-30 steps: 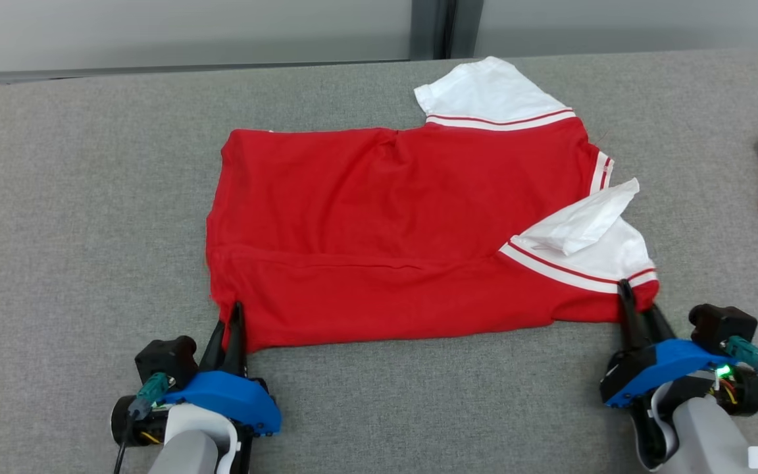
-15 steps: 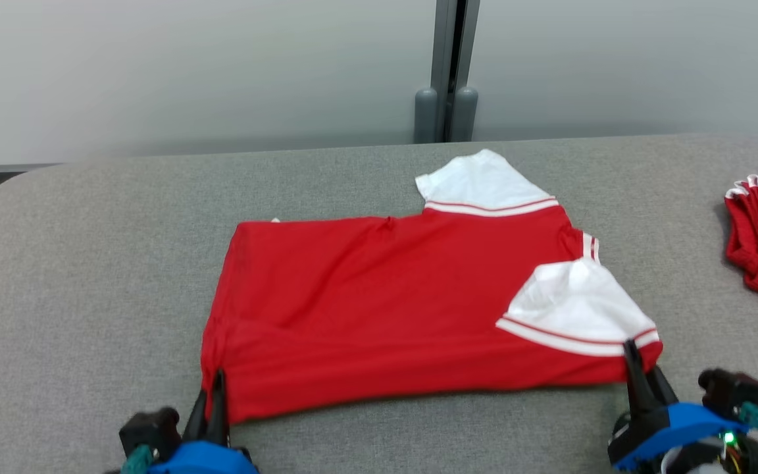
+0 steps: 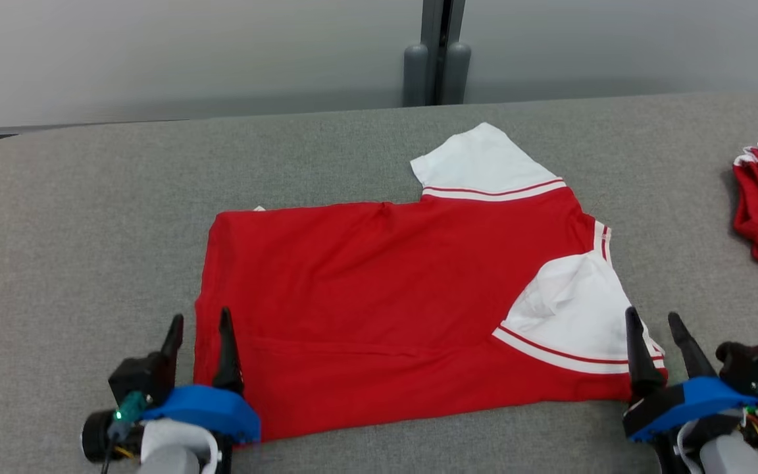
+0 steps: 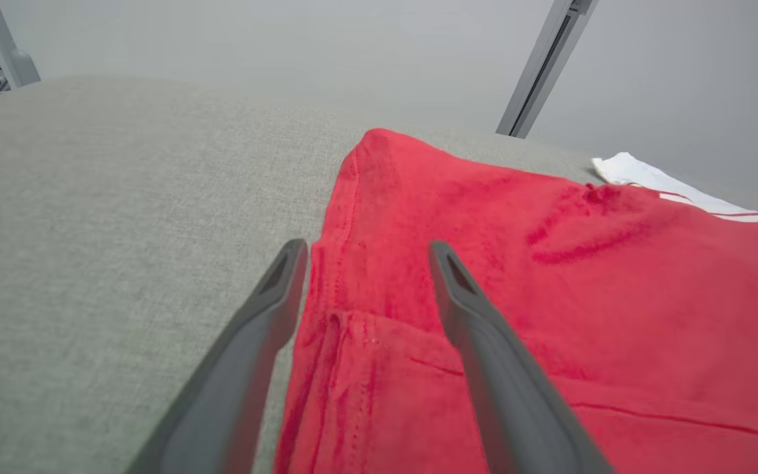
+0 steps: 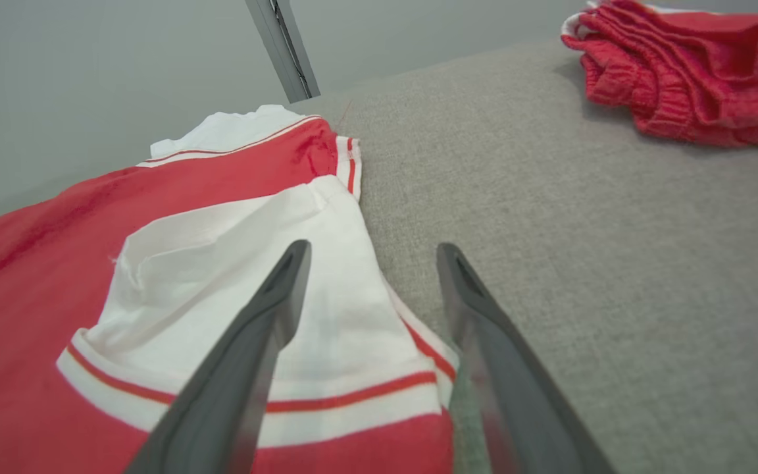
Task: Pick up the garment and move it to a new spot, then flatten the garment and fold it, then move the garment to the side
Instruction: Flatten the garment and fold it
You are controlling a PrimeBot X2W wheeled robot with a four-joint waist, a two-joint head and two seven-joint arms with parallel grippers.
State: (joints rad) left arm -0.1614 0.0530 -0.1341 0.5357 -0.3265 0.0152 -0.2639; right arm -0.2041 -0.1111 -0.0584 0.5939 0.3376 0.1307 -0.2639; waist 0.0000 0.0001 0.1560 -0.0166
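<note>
Mid-fold: my left end effector (image 3: 201, 317) and right end effector (image 3: 652, 316) stand wide open and empty at the near corners of the red shirt (image 3: 385, 289), which lies flat on the grey desk (image 3: 89, 217). The next move, I judge, calls for a fresh grip for another fold.

At seven o'clock in the head view, the left fingers (image 3: 226, 352) are shaped as long, dark, tapering blades set in a blue housing (image 3: 204, 411). A black camera block (image 3: 139, 378), a teal connector (image 3: 130, 405) and a green light (image 3: 118, 415) are fitted beside it. At five o'clock, the right fingers (image 3: 635, 352) are matched, with coloured wires (image 3: 753, 421) exposed. Pale grey forearms (image 3: 721, 457) are seen behind.
</note>
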